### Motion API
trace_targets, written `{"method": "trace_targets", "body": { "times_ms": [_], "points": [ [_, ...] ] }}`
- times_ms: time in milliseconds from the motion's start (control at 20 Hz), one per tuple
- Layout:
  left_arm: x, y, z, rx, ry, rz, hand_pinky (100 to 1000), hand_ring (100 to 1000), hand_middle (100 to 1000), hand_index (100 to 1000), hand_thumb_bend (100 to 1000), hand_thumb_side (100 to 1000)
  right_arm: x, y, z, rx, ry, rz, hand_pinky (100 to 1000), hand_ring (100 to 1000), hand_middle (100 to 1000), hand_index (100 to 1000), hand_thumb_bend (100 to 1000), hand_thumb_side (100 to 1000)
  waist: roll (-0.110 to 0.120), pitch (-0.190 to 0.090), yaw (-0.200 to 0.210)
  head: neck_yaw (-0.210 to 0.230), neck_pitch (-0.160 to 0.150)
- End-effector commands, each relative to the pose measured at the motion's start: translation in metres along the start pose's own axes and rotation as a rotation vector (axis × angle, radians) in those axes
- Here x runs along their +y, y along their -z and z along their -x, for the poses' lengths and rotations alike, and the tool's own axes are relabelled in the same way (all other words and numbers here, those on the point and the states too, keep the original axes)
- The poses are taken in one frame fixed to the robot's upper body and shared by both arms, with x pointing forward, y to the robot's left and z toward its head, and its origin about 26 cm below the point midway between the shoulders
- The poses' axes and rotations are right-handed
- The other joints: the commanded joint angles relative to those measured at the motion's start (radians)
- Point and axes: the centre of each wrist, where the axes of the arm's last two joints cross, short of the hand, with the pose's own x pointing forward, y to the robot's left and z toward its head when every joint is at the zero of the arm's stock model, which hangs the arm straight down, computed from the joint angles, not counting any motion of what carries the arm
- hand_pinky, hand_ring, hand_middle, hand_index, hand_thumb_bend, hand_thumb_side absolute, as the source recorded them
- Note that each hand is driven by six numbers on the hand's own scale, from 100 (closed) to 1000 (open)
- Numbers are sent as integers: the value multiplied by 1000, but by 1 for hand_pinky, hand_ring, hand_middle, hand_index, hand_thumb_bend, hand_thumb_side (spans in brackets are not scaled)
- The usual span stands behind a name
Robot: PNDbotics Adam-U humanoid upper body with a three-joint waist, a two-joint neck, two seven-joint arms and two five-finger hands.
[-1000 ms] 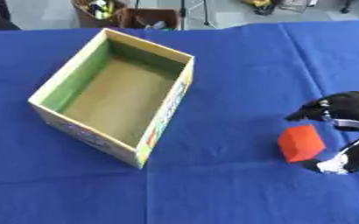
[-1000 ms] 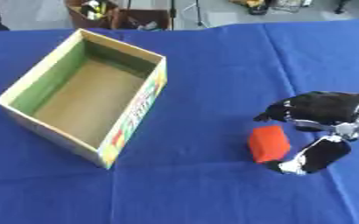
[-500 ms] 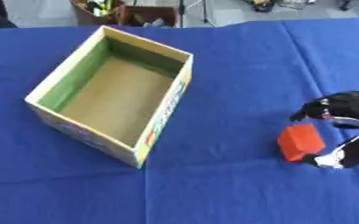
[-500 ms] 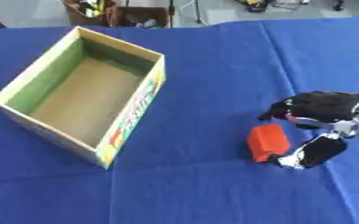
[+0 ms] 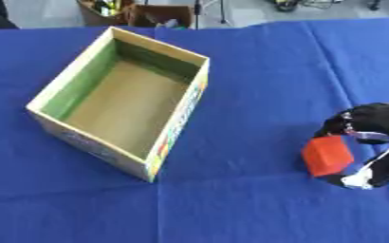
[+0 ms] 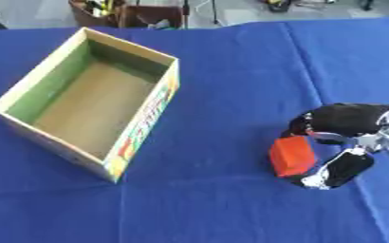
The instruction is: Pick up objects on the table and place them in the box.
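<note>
Table: while the blue cloth (image 5: 256, 71) is covering the whole surface, it is carrying only the box and one block.
Box: the open cardboard box (image 5: 123, 99) is sitting empty at the left, well apart from the block.
Right hand: the right hand (image 6: 347, 130) is curling round the block, fingers above and thumb below, pinching it.
Block: the red block (image 6: 292, 156) is sitting at the right, between those fingertips.
Risk: held only at its edge, the block is likely slipping out on the lift.
Views: the right eye is showing more wrist; neither is showing the left hand.
</note>
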Motion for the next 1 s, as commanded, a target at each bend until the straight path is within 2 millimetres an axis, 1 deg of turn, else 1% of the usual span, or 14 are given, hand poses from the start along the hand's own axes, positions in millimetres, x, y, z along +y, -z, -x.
{"method": "trace_targets", "body": {
  "times_ms": [50,150,200,250,300,400,450,550,650,800,1000],
  "points": [
    [2,3,-6,-28,2,5,323,604,662,759,100,842,-5,-3,7,50,-20,36,776,780,565,715,192,607,-3,-16,1,-2,-13],
    [1,3,-6,-28,1,6,323,604,662,759,100,843,-3,-2,8,73,-12,79,761,756,521,670,100,550,-4,-16,1,-2,-12],
    [1,3,-6,-28,1,6,323,604,662,759,100,843,-2,-1,9,82,-10,97,761,756,521,670,100,550,-4,-15,1,-2,-12],
    [1,3,-6,-28,1,6,324,605,662,759,100,843,-2,-1,9,88,-9,114,746,729,481,623,100,516,-4,-15,1,-3,-12],
    [1,3,-6,-28,1,6,324,605,662,759,100,843,-1,0,9,94,-6,133,735,708,461,595,100,479,-5,-15,2,-3,-11],
    [1,3,-6,-28,1,7,324,605,663,759,100,844,1,1,10,103,0,157,725,691,450,575,100,430,-6,-14,2,-2,-11],
    [1,3,-6,-28,1,7,324,605,663,759,100,846,2,1,10,105,2,165,705,657,417,534,100,386,-6,-14,2,-2,-10],
    [1,3,-6,-28,2,6,325,605,663,759,100,843,3,1,9,107,8,185,685,630,389,501,100,342,-7,-13,2,0,-8],
    [1,3,-6,-28,2,5,325,605,663,759,100,844,1,1,9,111,17,218,667,603,349,449,100,357,-7,-13,2,1,-8],
    [2,4,-6,-29,2,5,325,605,663,759,100,843,-8,-3,6,114,41,303,661,587,322,420,100,368,-9,-13,1,5,-8],
    [2,4,-6,-30,2,5,326,605,663,759,100,843,-33,-12,1,107,60,443,663,576,308,409,100,367,-11,-16,4,24,-10]
  ]
}}
